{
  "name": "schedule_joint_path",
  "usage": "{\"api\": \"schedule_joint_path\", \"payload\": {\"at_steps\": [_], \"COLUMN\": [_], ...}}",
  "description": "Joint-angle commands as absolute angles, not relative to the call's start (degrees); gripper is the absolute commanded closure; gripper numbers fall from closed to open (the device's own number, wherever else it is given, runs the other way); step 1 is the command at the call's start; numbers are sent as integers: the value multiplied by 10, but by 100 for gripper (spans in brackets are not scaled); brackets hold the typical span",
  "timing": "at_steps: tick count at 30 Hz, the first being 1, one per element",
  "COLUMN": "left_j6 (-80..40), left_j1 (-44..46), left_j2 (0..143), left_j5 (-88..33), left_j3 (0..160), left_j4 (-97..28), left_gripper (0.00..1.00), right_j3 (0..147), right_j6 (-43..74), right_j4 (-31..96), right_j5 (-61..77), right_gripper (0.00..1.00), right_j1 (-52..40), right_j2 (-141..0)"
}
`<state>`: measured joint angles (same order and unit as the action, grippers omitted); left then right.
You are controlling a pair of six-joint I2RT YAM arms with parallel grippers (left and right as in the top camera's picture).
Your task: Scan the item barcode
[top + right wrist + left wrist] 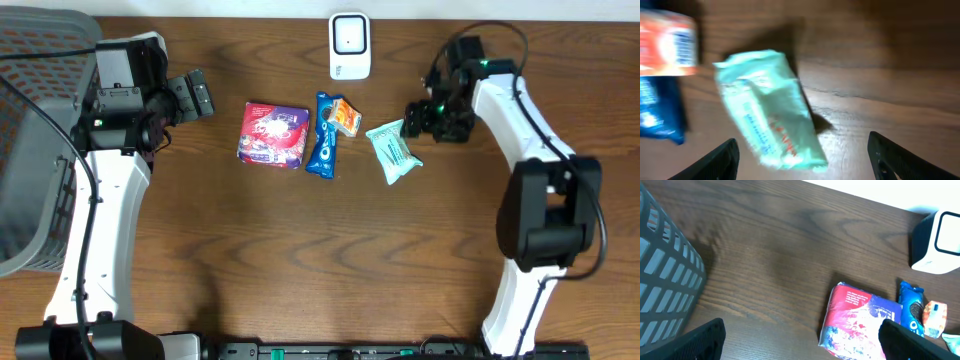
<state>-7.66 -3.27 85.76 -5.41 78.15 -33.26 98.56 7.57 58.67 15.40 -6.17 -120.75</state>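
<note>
A white barcode scanner point(350, 45) stands at the table's far edge. Below it lie a red and purple pack point(273, 135), a blue cookie packet point(323, 140), a small orange packet point(346, 117) and a mint-green pack point(394, 152). My right gripper point(420, 118) hovers at the green pack's right end. In the right wrist view that gripper point(802, 160) is open, and the green pack point(770, 110) lies loose on the wood between its fingertips, touching neither. My left gripper point(195, 95) is open and empty, left of the red pack point(855, 322).
A grey mesh basket point(40, 150) fills the left edge of the table, close behind my left arm. The left wrist view shows the basket wall point(665, 280) and the scanner point(937, 242). Bare wood lies in front of the packets.
</note>
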Motion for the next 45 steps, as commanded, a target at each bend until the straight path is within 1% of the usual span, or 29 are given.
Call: {"api": "schedule_joint_path", "payload": {"at_steps": [1,6,13,25,26,28,30,32,34,35,37,38,39,40,43,45], "left_j6": [-75,-75,-75,-75,-75,-75,-75,-75,-75,-75,-75,-75,-75,-75,-75,-75], "left_j1": [-34,-34,-34,-34,-34,-34,-34,-34,-34,-34,-34,-34,-34,-34,-34,-34], "left_j2": [862,862,862,862,862,862,862,862,862,862,862,862,862,862,862,862], "left_j5": [-49,-49,-49,-49,-49,-49,-49,-49,-49,-49,-49,-49,-49,-49,-49,-49], "left_j3": [780,780,780,780,780,780,780,780,780,780,780,780,780,780,780,780], "left_j4": [-334,-334,-334,-334,-334,-334,-334,-334,-334,-334,-334,-334,-334,-334,-334,-334], "left_gripper": [2,2,2,2,2,2,2,2,2,2,2,2,2,2,2,2], "right_j3": [1004,986,941,830,824,815,808,806,807,806,807,807,807,807,808,811], "right_j6": [50,51,90,92,92,92,92,95,111,123,144,154,162,166,168,168], "right_j4": [590,569,534,445,441,434,425,423,422,420,417,416,415,414,413,413], "right_j5": [149,143,21,11,6,0,-1,-1,-1,-1,-1,-1,-1,-1,-1,-1], "right_gripper": [22,24,30,33,36,45,56,64,78,81,84,87,92,94,98,99], "right_j1": [-80,-108,-158,-195,-195,-195,-195,-195,-196,-196,-195,-195,-195,-195,-195,-195], "right_j2": [-1171,-1174,-1176,-1176,-1176,-1176,-1176,-1176,-1176,-1176,-1176,-1176,-1176,-1176,-1176,-1175]}}
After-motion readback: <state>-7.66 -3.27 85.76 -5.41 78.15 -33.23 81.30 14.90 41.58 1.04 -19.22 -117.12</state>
